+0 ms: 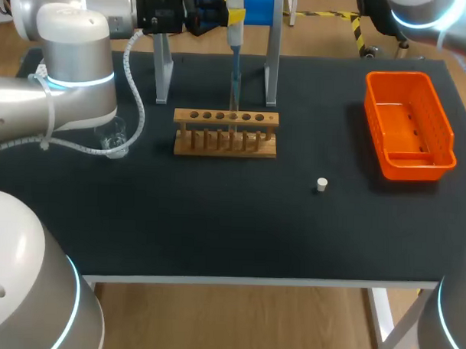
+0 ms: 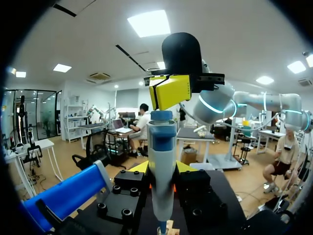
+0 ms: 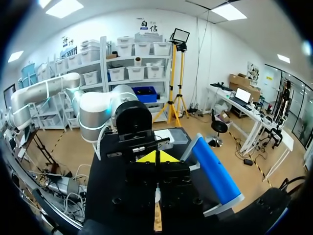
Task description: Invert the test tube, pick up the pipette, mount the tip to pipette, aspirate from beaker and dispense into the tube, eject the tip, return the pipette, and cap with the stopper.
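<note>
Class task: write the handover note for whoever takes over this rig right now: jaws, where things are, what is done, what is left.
Left gripper: jaws shut on the blue-and-white pipette, upright over the wooden test-tube rack. Right gripper: jaws shut, just above the pipette's top.
Clear glass beaker by the left arm; small white stopper loose on the black table; orange plastic bin at the right.
Done: pipette picked up, brought to the rack.
Left, likely: finish dispensing, eject tip, return pipette, cap.

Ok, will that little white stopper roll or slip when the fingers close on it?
Probably very light: the stopper looks tiny beside the rack. It seems to stand on end, so an off-centre pinch may tip it and let it roll.
</note>
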Controlling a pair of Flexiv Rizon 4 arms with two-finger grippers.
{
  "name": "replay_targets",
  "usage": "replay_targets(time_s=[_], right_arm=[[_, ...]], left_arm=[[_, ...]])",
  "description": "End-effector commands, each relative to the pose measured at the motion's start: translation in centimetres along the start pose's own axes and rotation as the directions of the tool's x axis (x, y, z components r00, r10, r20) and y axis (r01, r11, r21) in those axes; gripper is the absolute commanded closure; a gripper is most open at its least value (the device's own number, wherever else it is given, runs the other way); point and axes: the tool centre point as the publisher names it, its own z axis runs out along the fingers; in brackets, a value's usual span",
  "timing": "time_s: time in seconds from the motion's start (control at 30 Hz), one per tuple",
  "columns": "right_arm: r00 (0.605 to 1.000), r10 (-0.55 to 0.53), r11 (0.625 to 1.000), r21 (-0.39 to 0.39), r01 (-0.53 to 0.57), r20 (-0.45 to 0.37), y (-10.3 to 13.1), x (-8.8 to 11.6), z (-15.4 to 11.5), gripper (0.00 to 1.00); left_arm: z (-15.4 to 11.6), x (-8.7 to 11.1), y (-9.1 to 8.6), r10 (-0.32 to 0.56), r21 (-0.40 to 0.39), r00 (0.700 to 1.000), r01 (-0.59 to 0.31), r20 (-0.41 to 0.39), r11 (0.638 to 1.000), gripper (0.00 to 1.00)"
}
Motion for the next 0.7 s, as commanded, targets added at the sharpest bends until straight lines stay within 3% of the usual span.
replay_targets(time_s=[0.03,0.2,0.43,0.5,0.53,0.7], right_arm=[[1.000,0.003,1.000,0.009,-0.003,-0.002,-0.5,-0.1,0.3,1.00],[1.000,0.000,1.000,0.003,0.000,-0.003,-0.2,0.1,0.0,1.00],[0.997,-0.079,0.995,-0.058,0.080,0.010,1.9,1.2,-3.1,1.00],[0.995,-0.096,0.993,-0.065,0.096,0.014,2.0,1.5,-3.9,0.60],[0.994,-0.108,0.992,-0.071,0.109,0.021,2.0,1.7,-4.6,0.00],[0.981,-0.192,0.975,-0.108,0.194,0.033,0.7,2.7,-7.1,0.00]], left_arm=[[0.1,0.0,-0.4,0.002,0.005,1.000,-0.002,0.004,1.000,1.00],[0.1,0.0,-0.4,0.002,0.005,1.000,-0.002,0.004,1.000,1.00],[0.1,0.0,-0.4,0.002,0.005,1.000,-0.002,0.004,1.000,1.00],[0.1,0.0,-0.4,0.002,0.005,1.000,-0.002,0.004,1.000,1.00],[0.1,0.0,-0.4,0.002,0.005,1.000,-0.002,0.004,1.000,1.00],[0.1,0.0,-0.4,0.002,0.005,1.000,-0.002,0.004,1.000,1.00]])
